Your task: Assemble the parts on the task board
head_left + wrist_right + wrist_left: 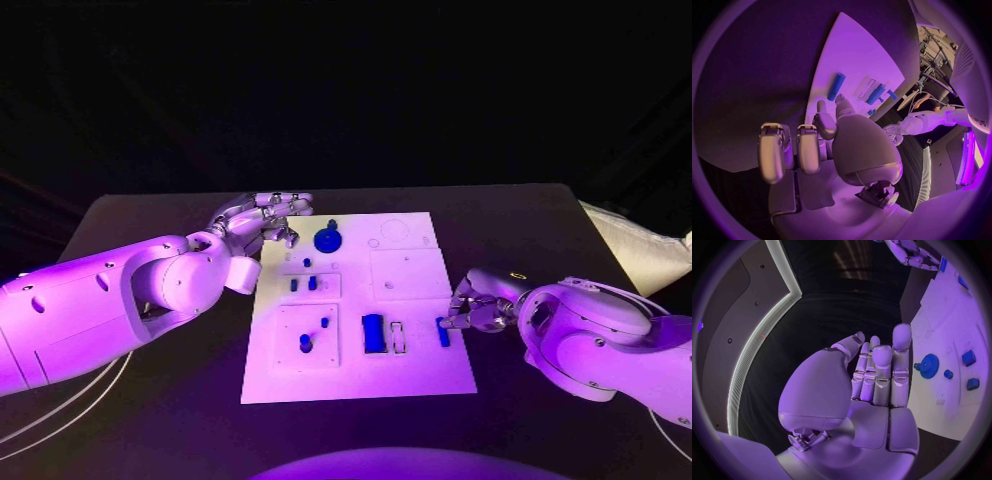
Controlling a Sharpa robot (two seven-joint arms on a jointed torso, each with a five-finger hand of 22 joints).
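Task board (411,370), the flat white plate, lies mid-desk (144,215). Nearest you, a short blue bar part (443,331) sits at its right edge; the right robot hand (473,312) is just beside it, grasp unclear, so check before lifting. Farther off, the left robot hand (260,228) is released near a round blue gear (329,241).

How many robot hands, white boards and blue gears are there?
Hands: 2 (left hand, right hand)
Board: 1
Gear: 1
Total: 4
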